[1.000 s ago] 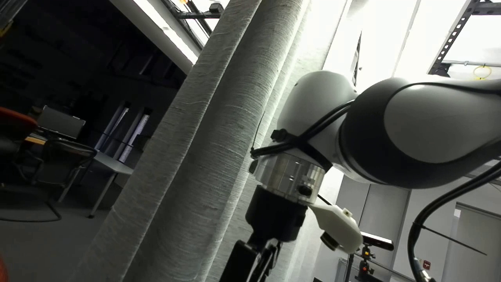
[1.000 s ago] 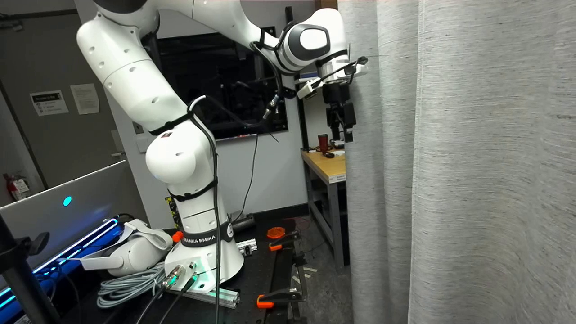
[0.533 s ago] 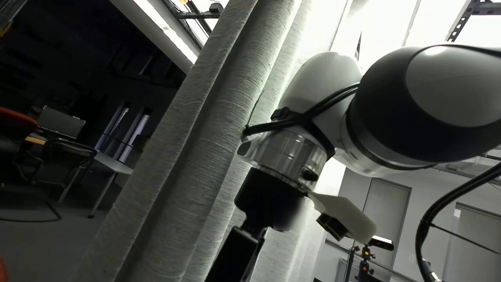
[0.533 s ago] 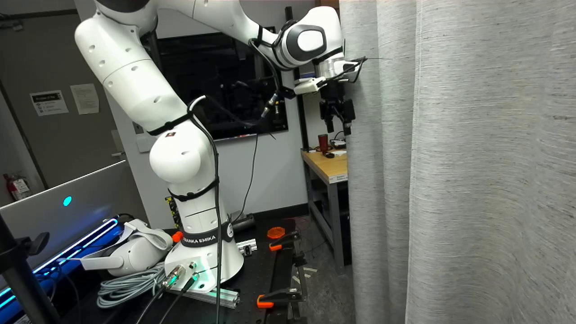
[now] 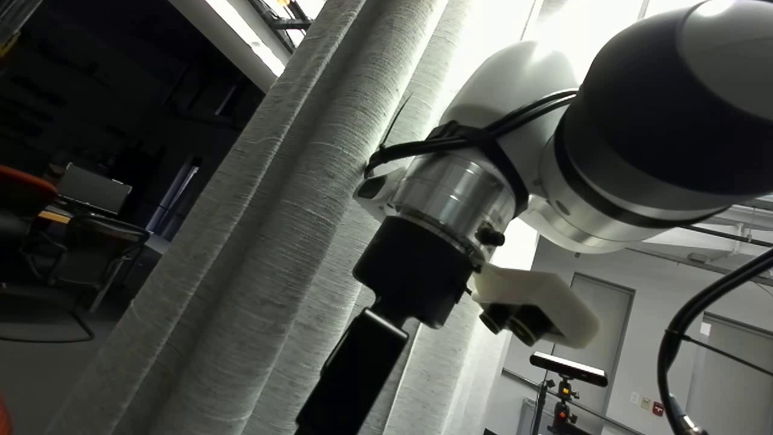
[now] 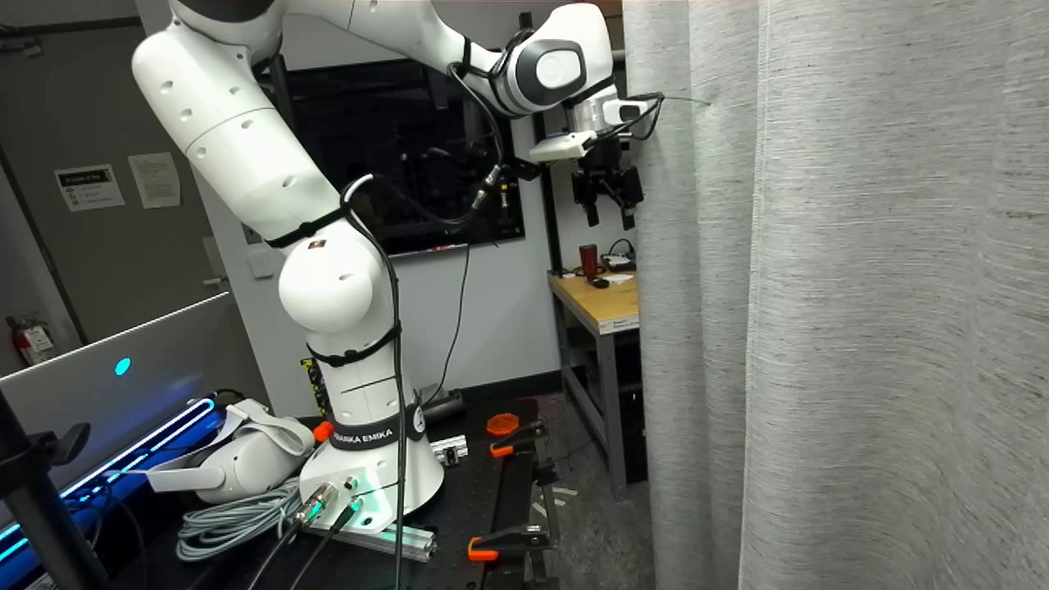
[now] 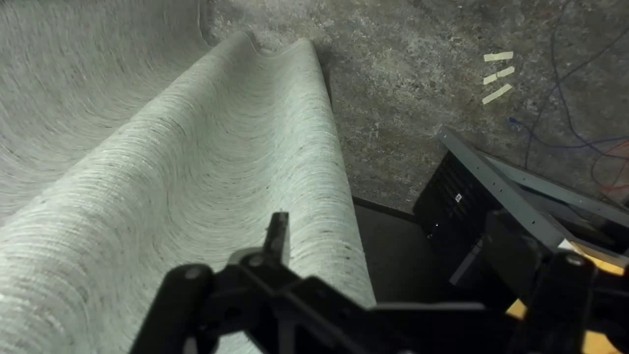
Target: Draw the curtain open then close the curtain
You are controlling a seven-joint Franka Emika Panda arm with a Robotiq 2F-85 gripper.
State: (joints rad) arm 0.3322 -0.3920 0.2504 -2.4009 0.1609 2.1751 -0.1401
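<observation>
Jaws apart, the hand (image 6: pixel 610 221) should straddle the free edge of the curtain (image 6: pixel 860 287), which hides part of the near edge of the table (image 6: pixel 602 305) in an exterior view, before pinching

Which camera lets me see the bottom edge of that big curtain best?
The wrist view. It looks down along the curtain, and the wavy bottom edge shows against the floor. In both exterior views the curtain runs off the bottom of the picture, so that edge isn't shown.
</observation>
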